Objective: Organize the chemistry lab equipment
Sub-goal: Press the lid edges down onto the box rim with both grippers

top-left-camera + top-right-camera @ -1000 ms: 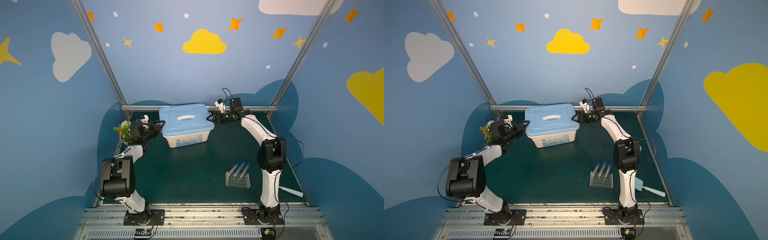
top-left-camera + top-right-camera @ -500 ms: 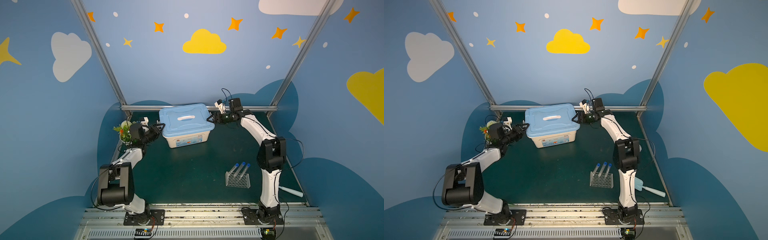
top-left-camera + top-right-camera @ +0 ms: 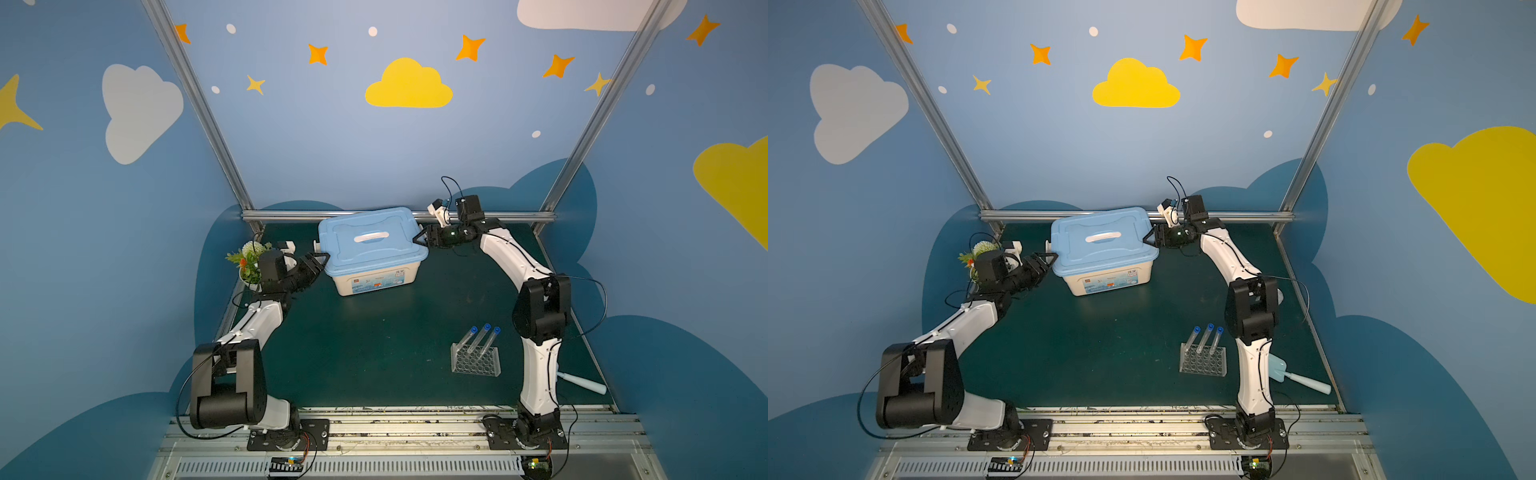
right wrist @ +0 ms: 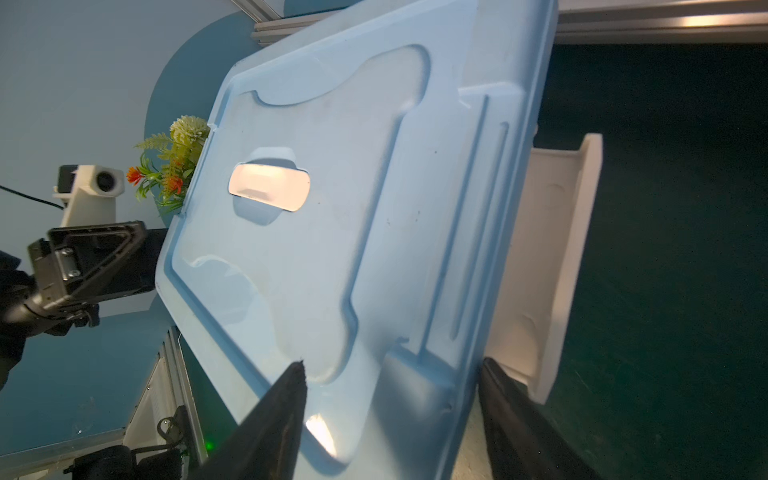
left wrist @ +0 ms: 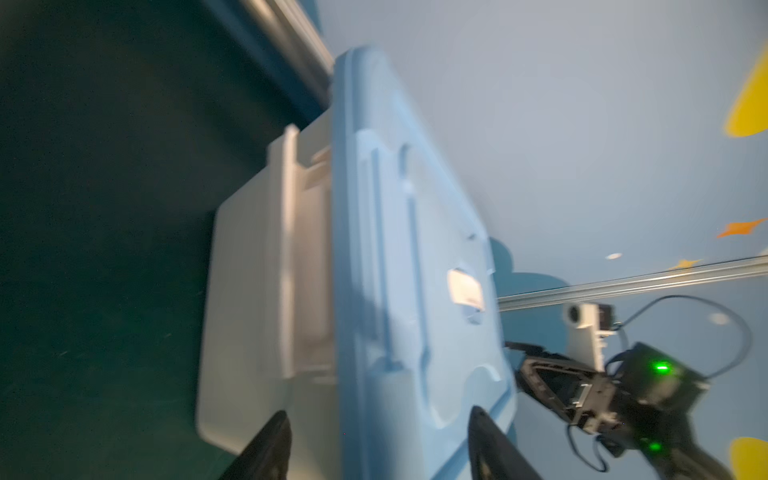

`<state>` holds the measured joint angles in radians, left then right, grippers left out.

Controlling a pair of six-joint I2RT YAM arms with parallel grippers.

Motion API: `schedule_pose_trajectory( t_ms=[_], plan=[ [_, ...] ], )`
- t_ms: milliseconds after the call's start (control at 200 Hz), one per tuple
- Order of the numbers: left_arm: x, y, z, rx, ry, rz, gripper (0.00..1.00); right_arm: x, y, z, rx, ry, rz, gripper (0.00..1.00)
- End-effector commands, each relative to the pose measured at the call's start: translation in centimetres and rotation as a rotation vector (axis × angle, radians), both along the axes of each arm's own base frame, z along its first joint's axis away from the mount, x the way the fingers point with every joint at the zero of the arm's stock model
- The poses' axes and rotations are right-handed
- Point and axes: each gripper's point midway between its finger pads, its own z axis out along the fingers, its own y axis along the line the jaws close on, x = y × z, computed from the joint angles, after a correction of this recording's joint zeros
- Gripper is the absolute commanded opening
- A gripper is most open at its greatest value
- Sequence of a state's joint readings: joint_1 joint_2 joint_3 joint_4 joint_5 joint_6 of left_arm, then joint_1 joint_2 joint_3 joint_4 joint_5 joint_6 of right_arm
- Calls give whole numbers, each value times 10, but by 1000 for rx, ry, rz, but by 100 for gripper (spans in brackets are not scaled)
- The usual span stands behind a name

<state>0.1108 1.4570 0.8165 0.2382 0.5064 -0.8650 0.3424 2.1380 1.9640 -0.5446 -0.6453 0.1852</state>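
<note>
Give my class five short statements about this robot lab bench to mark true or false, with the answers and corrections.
1. The blue lid sits on the storage box. True.
2. The left gripper and the right gripper are at opposite ends of the box, both open. True.
3. Three blue-capped test tubes stand in the clear rack. True.
4. The rack stands on top of the lid. False: it stands on the green table, nearer the front and to the right of the box.
5. The potted plant is next to the right gripper. False: it stands by the left gripper, at the table's left edge.
</note>
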Motion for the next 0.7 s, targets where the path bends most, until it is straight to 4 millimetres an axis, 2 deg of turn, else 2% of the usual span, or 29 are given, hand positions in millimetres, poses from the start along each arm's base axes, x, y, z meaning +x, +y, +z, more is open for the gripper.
schedule_pose_trajectory(
  t_ms=[0,185,275,511,696],
  plan=[
    [-14,8,-20,72,111,14,74,0,6,-1,-4,-3,19,66],
    [-14,10,-14,104,95,10,77,1,6,0,-3,-6,13,67],
    [-12,11,-10,97,77,10,83,3,2,9,-7,-26,-3,70],
    [8,14,-3,75,61,-47,88,16,-19,32,4,-70,-78,78],
    [24,15,1,35,23,-70,91,26,-32,26,44,-22,-106,82]
  ],
)
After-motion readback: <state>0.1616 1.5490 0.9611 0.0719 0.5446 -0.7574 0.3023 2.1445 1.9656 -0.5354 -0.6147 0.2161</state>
